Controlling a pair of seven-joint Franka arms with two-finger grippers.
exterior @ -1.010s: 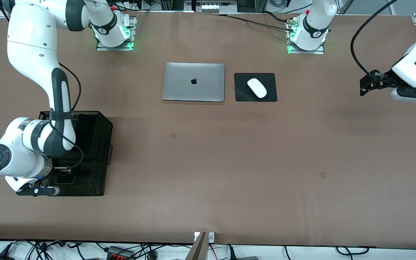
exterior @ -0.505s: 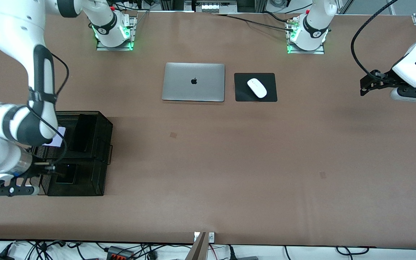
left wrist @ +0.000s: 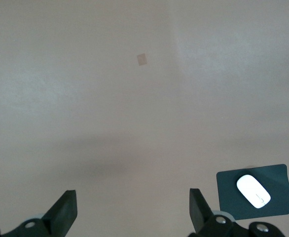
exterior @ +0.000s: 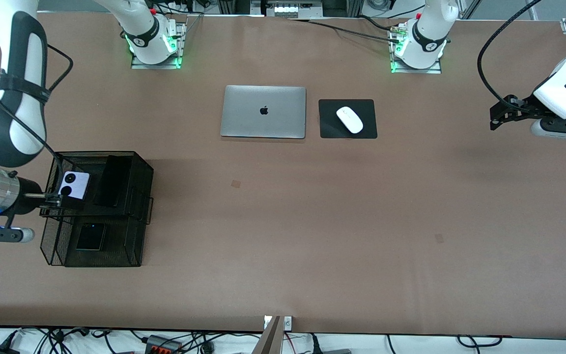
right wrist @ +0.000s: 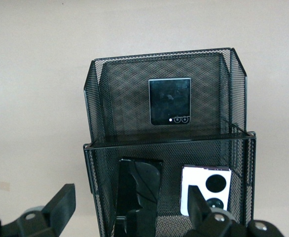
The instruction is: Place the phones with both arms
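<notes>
Phones (exterior: 75, 185) in black mesh organizer (exterior: 135, 216)

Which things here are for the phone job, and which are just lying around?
For the job: black flip phone, lilac-white phone, long black phone, mesh organizer, right gripper, left gripper.

Just lying around: laptop, mouse, mouse pad.

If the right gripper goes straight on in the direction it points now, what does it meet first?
Probably the black mesh organizer: the open right gripper faces its compartment holding the slim black phone and the lilac-white phone. Depth is unclear.
</notes>
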